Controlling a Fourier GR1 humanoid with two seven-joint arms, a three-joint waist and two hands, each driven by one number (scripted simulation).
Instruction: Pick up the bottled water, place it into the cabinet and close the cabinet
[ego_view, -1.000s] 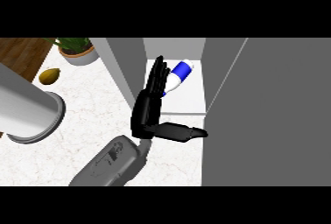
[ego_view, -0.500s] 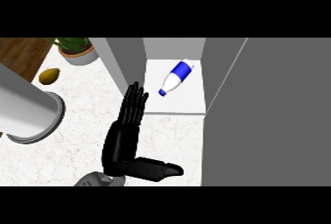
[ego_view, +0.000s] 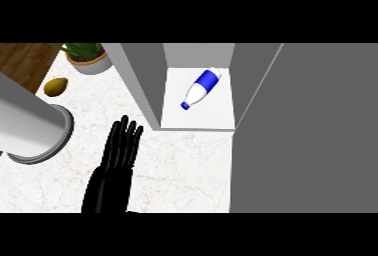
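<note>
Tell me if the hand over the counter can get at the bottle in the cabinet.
Probably yes: the cabinet stands open, the bottle lies alone on its floor, and the open hand only has to round the cabinet's left wall.

- I see the bottled water (ego_view: 201, 89) lying on its side on the white shelf inside the open cabinet (ego_view: 144, 80), cap toward the front edge.
- My left hand (ego_view: 118, 155) is outside the cabinet, near its left wall, fingers straight and holding nothing.
- A potted plant (ego_view: 88, 57) stands left of the cabinet.
</note>
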